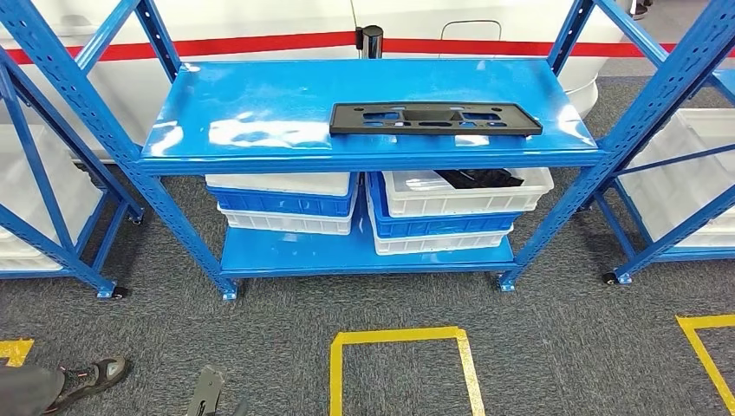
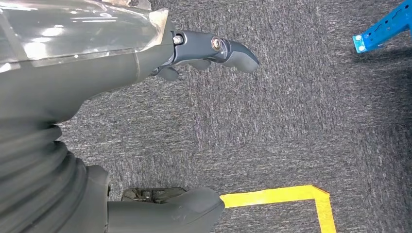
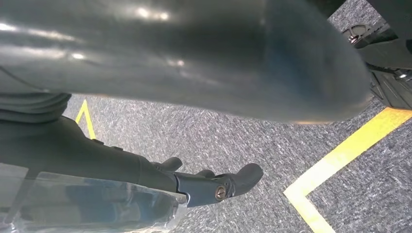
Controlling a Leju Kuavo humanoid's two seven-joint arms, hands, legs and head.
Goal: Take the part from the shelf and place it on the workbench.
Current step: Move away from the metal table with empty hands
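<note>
The part (image 1: 435, 119) is a long flat black plastic plate with cut-outs. It lies on the top board of the blue shelf (image 1: 260, 113), towards its right end. My left hand (image 1: 206, 392) hangs low in front of the shelf, far from the part. In the left wrist view the left hand (image 2: 194, 51) is over grey carpet, its fingers (image 2: 233, 53) and thumb (image 2: 189, 211) apart and holding nothing. The right hand (image 3: 204, 187) also hangs above the carpet, its fingers (image 3: 243, 177) extended and empty.
White and blue bins (image 1: 286, 204) are stacked on the lower board; the right top bin (image 1: 520, 191) holds something black. More blue racks (image 1: 52, 173) with white bins stand on both sides. Yellow tape (image 1: 403, 336) marks the carpet. A person's shoe (image 1: 91, 377) is at the lower left.
</note>
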